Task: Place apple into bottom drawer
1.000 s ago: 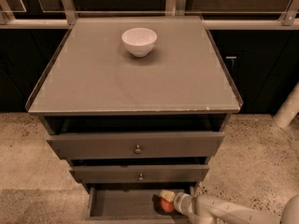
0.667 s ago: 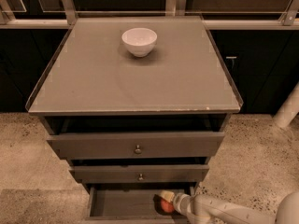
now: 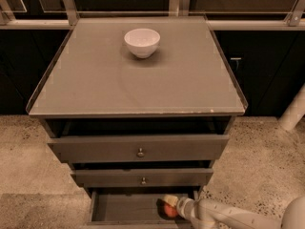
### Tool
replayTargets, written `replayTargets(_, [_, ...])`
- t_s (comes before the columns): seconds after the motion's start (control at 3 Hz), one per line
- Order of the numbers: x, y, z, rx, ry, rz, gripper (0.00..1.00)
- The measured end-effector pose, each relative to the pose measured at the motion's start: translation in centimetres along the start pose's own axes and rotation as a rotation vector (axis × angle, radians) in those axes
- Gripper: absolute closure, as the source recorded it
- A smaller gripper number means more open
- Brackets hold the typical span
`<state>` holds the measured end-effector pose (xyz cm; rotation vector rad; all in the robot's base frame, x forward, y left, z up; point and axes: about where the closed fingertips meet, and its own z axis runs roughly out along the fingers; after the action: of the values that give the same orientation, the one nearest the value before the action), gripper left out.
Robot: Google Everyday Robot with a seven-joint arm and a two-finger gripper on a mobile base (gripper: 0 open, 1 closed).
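The bottom drawer (image 3: pixel 121 208) of the grey-brown cabinet is pulled open at the lower edge of the camera view. The apple (image 3: pixel 170 210), small and orange-red, is inside the drawer near its right end. My gripper (image 3: pixel 171 205) reaches in from the lower right on a pale arm and is at the apple, with one pale finger over its top. Whether the apple rests on the drawer floor cannot be told.
A white bowl (image 3: pixel 142 42) stands at the back of the cabinet top (image 3: pixel 138 85). Two wider drawers with round knobs (image 3: pixel 140 152) sit above the open one. Speckled floor (image 3: pixel 267 161) lies to both sides. A white post (image 3: pixel 293 111) stands at the right.
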<state>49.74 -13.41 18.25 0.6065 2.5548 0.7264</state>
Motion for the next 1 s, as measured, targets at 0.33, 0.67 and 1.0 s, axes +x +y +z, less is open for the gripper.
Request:
replayTargets(0.33, [0.00,0.00,0.00,0.000,0.000,0.000,0.34])
replayTargets(0.67, [0.01,0.00,0.00,0.000,0.000,0.000,0.10])
replayTargets(1.0, [0.01,0.00,0.01,0.000,0.000,0.000,0.00])
